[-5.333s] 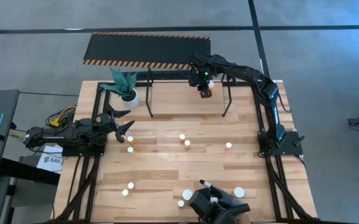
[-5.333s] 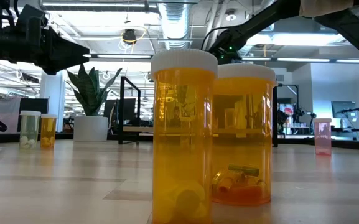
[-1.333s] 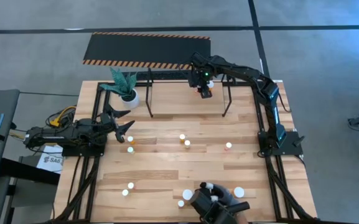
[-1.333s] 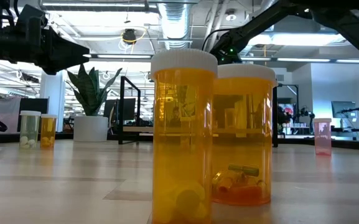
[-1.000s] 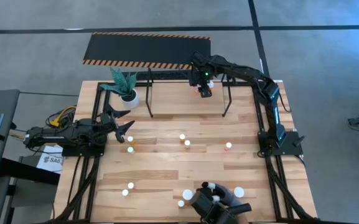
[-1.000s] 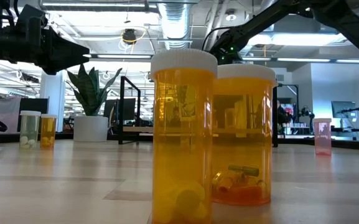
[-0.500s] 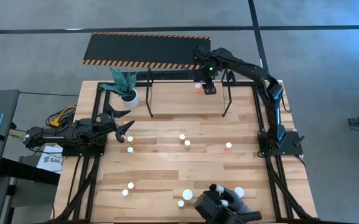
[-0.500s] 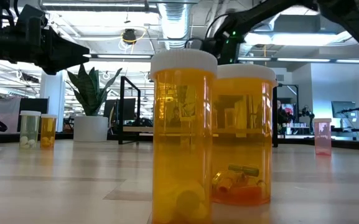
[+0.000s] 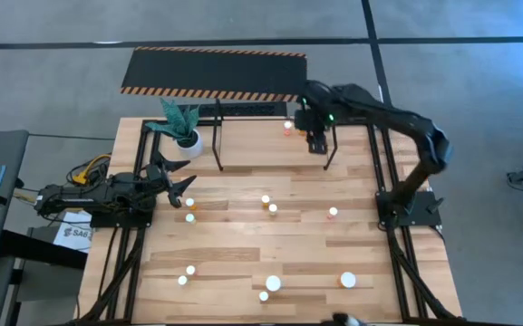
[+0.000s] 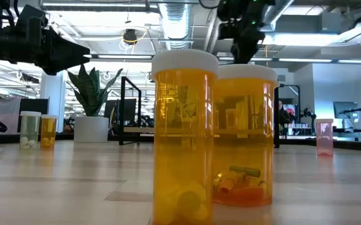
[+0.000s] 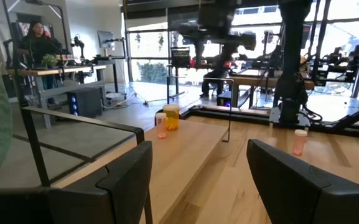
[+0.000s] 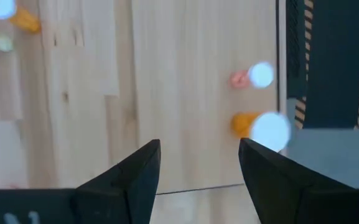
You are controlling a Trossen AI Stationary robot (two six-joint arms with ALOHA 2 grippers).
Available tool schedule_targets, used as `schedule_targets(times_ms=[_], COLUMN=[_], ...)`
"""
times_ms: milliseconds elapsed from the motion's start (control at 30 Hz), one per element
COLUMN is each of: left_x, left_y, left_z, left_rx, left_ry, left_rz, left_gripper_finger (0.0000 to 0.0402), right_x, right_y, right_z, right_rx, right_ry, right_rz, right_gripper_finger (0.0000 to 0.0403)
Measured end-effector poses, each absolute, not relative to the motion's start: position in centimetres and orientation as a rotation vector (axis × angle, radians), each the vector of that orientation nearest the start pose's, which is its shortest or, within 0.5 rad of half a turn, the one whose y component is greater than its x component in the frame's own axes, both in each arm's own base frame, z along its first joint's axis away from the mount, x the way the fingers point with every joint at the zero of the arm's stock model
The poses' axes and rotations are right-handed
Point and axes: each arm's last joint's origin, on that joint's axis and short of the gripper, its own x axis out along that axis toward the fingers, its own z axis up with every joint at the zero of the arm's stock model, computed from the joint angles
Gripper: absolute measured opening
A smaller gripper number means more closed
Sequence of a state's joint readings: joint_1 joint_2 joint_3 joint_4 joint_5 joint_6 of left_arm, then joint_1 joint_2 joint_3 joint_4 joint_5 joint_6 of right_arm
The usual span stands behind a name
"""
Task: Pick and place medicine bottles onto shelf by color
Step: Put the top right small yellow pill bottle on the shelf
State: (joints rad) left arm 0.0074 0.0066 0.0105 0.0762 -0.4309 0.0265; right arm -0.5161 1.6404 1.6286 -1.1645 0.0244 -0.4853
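Overhead, right gripper sits upper centre-right of frame, above the shelf; fingers apart, holding nothing. Two bottles, a pink bottle and an orange bottle, stand on the shelf near its far edge. Left gripper hangs at mid-left, fingers spread, empty. Remaining medicine bottles lie scattered across the table.

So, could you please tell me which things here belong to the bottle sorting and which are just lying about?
Job: medicine bottles, shelf, right hand open above the shelf, left hand waiting at the table's left.
Lying about: potted plant, striped mat.
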Motion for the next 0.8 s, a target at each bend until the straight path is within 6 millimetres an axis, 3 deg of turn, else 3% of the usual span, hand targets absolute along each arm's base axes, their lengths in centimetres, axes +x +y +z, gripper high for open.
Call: schedule_targets(times_ms=[233, 367, 633, 800], left_x=[9.4, 9.4, 9.4, 9.4], left_y=[1.3, 1.3, 1.3, 1.3], left_z=[17.4, 17.4, 17.4, 17.4], left_rx=[0.009, 0.009, 0.009, 0.009], left_ry=[-0.074, -0.074, -0.074, -0.073], left_rz=[0.438, 0.438, 0.438, 0.438], left_gripper_finger=[0.0249, 0.0249, 0.0249, 0.0249], right_x=[26.0, 26.0, 28.9, 31.1], right_y=[-9.3, -5.8, -0.3, 1.5], right_z=[30.5, 28.3, 25.3, 23.2], right_rx=[0.023, 0.123, 0.198, 0.304], right_ry=[1.178, 1.144, 1.129, 1.087], right_rz=[-0.331, -0.411, -0.394, -0.424], right_gripper_finger=[0.0240, 0.0240, 0.0228, 0.0192])
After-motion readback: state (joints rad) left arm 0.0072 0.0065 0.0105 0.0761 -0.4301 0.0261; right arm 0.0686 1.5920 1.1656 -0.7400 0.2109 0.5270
